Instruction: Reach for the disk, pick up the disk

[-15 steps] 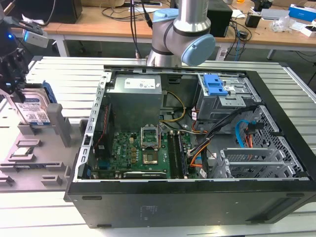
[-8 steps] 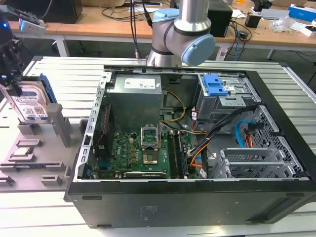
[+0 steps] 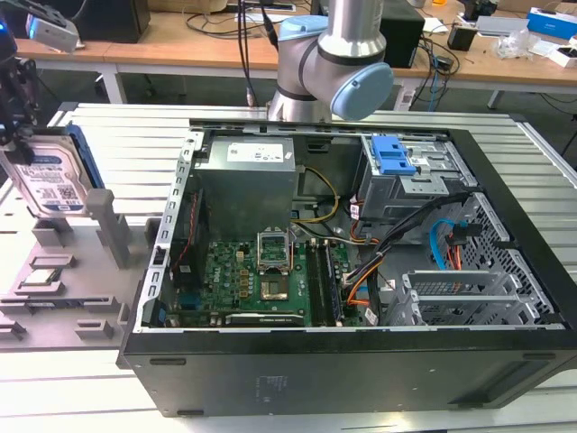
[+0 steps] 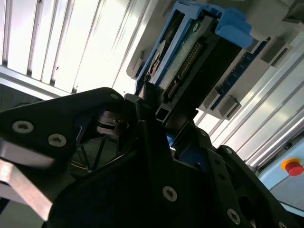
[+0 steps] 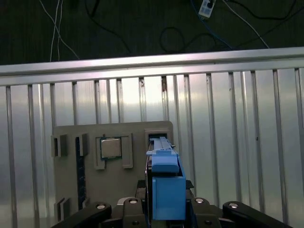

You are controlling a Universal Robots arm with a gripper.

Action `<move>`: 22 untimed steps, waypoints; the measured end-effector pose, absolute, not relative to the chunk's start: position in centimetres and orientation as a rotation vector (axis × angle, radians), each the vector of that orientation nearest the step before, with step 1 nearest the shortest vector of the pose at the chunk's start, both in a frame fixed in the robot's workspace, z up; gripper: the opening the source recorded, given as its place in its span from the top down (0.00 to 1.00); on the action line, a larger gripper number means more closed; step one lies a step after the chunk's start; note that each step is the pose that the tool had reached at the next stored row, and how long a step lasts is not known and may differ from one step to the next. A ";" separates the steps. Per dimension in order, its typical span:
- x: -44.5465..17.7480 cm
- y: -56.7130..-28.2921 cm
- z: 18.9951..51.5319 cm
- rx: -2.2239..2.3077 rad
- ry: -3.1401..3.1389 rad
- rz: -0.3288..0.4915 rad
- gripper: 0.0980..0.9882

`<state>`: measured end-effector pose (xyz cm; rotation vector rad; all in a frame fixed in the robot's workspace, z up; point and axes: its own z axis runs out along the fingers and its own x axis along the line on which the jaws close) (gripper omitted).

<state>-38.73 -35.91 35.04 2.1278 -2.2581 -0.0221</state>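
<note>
In the exterior view, the gripper (image 3: pixel 16 135) hangs at the exterior view's upper left, over the slatted table (image 3: pixel 117 135). The disk (image 3: pixel 45 180) stands upright on edge directly under it, label facing the camera and blue side frame toward the exterior view's right. Its upper part runs up between the dark fingers (image 3: pixel 18 108). Just below the disk is the grey fixture plate (image 3: pixel 90 298), with a processor chip (image 3: pixel 41 275) seated in it. I cannot tell whether the disk's lower edge touches the plate. The open computer case (image 3: pixel 361 361) takes up the centre and the exterior view's right, and the arm (image 3: pixel 334 63) rises behind it.

In the second wrist view, the disk (image 4: pixel 190 61) is seen edge-on, with its connector row and blue frame showing. Its near end sits between the gripper's (image 4: pixel 161 118) black fingers (image 4: pixel 147 128), which press against its two flat faces. A red button (image 4: pixel 294 167) sits beyond the table edge.

In the first wrist view, the disk's (image 5: pixel 165 185) blue edge stands clamped between the two sides of the gripper (image 5: pixel 165 199). The fixture plate (image 5: pixel 66 133) and chip (image 5: pixel 110 148) lie beyond it.
</note>
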 end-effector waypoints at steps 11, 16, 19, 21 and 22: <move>-38.7 -35.9 38.0 2.128 -2.258 -0.022 0.70; -38.6 -35.9 39.0 2.128 -2.258 -0.022 0.70; -38.6 -35.9 39.6 2.128 -2.258 -0.022 0.70; -38.6 -35.9 40.0 2.128 -2.258 -0.022 0.70; -38.6 -35.9 40.1 2.128 -2.258 -0.022 0.70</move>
